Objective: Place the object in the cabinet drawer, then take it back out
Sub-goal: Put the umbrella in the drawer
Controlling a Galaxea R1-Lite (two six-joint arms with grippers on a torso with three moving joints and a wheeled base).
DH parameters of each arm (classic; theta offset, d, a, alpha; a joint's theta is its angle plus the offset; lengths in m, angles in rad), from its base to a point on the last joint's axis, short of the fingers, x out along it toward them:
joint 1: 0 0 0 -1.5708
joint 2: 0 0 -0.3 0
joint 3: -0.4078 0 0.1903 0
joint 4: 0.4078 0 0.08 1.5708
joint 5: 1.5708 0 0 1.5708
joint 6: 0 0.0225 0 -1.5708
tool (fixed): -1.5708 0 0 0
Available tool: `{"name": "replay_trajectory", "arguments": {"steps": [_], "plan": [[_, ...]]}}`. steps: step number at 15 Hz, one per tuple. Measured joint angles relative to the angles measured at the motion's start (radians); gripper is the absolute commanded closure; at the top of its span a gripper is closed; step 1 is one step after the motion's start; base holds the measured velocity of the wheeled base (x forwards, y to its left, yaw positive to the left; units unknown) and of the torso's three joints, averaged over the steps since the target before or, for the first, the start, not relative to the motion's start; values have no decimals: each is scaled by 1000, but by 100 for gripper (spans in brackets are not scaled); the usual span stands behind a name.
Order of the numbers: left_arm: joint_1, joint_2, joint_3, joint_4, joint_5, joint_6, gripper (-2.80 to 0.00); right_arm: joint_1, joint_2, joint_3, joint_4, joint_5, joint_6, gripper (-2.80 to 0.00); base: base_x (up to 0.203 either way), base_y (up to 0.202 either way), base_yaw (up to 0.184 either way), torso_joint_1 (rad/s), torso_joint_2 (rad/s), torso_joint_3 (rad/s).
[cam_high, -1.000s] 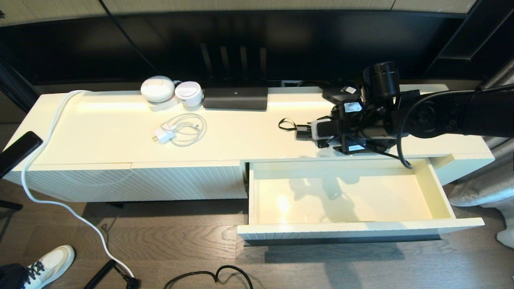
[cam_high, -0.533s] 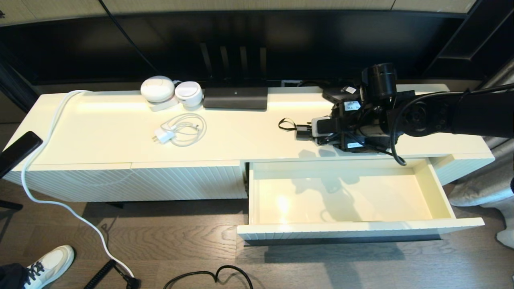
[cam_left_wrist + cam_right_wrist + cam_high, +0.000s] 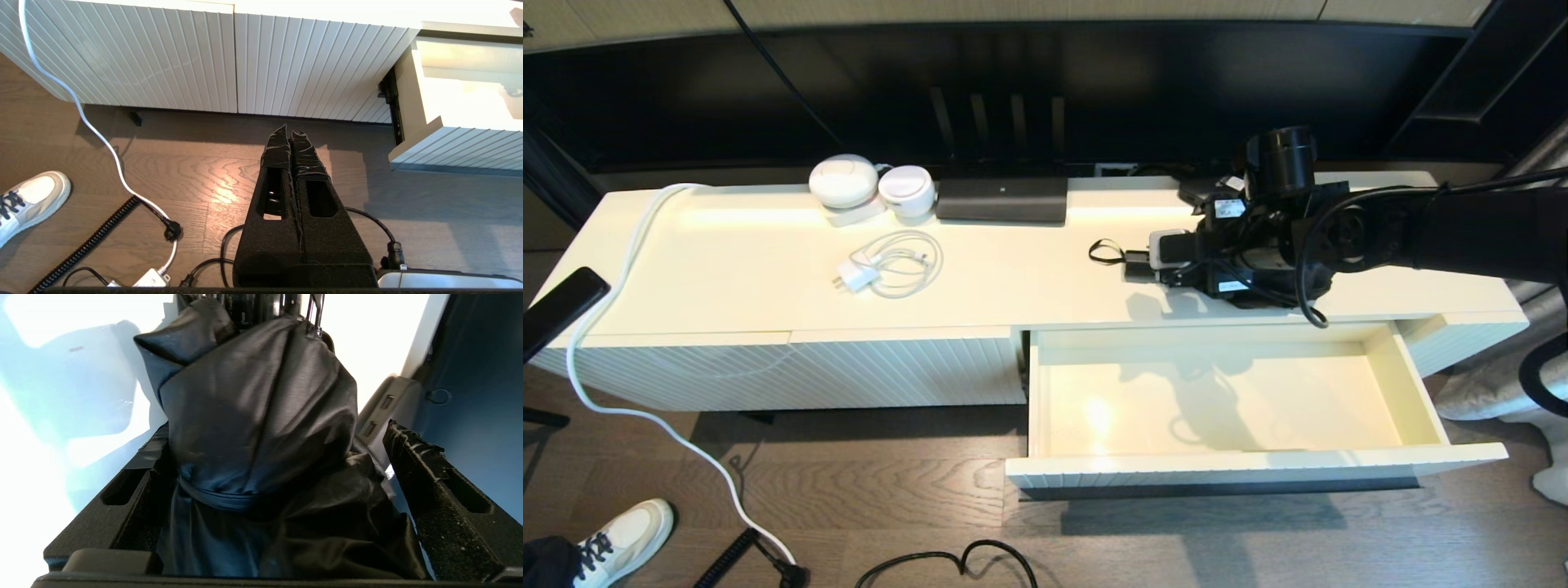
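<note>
Right tool [image 3: 269,457] shifted leftward along cabinet top, fingers spread astride umbrella [image 3: 261,428], not clamped

- The cream-white tabletop [image 3: 1029,278] of the long cabinet carries everything here.
- Two round white devices [image 3: 844,181] sit side by side near its back edge.
- A flat black box [image 3: 1001,199] lies just beside them along the back.
- A white charger [image 3: 858,276] with coiled cable lies in front of the devices.
- The black umbrella [image 3: 1137,266] lies toward the right end, its wrist loop [image 3: 1104,252] flat on the surface.
- A thick white cable [image 3: 637,237] runs over the left end down to the wooden floor [image 3: 849,506].
</note>
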Motion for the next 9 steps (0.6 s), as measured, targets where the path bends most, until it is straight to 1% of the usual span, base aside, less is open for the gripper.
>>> {"name": "replay_trajectory", "arguments": {"steps": [2, 3, 4, 7, 9], "plan": [[0, 0, 0, 0, 0, 0, 0, -5, 12, -15, 1, -9, 1, -280, 0, 0, 0, 0, 0, 0], [0, 0, 0, 0, 0, 0, 0, -7, 14, -17, 1, -11, 1, -62, 0, 0, 0, 0, 0, 0], [0, 0, 0, 0, 0, 0, 0, -8, 15, -18, 0, -13, 2, 0, 0, 0, 0, 0, 0, 0], [0, 0, 0, 0, 0, 0, 0, -10, 14, -18, 13, -49, 1, 0, 0, 0, 0, 0, 0, 0], [0, 0, 0, 0, 0, 0, 0, -9, 12, -16, 28, -52, 2, 0, 0, 0, 0, 0, 0, 0]]}}
